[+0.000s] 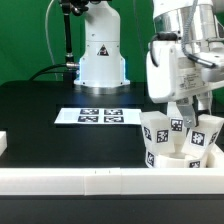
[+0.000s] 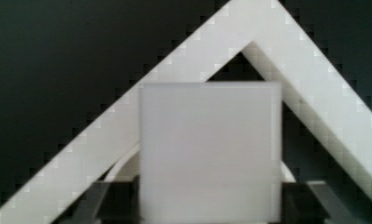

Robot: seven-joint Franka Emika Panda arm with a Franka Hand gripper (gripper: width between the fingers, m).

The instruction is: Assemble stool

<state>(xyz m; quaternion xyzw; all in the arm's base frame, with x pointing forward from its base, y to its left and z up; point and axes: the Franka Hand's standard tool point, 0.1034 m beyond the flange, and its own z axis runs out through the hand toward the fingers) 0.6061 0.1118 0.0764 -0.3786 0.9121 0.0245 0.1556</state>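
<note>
- Exterior view: the stool (image 1: pixel 182 140) sits upside down at the table's (image 1: pixel 40 115) near edge, toward the exterior view's right, tucked against the white border rail (image 1: pixel 90 181). The legs stick up with tags all over. The gripper (image 1: pixel 187 112) is down over one leg, jaws clenched, looks like it's pinching it. The marker board (image 1: pixel 97 116) lies flat mid-table, well apart.
- Wrist view: a blocky white leg (image 2: pixel 208 150) sits right between the fingers (image 2: pixel 105 197), held on its flat sides.
- My guess: hard, light, slick plastic that won't flex, so gripping the flat faces beats the corners.
</note>
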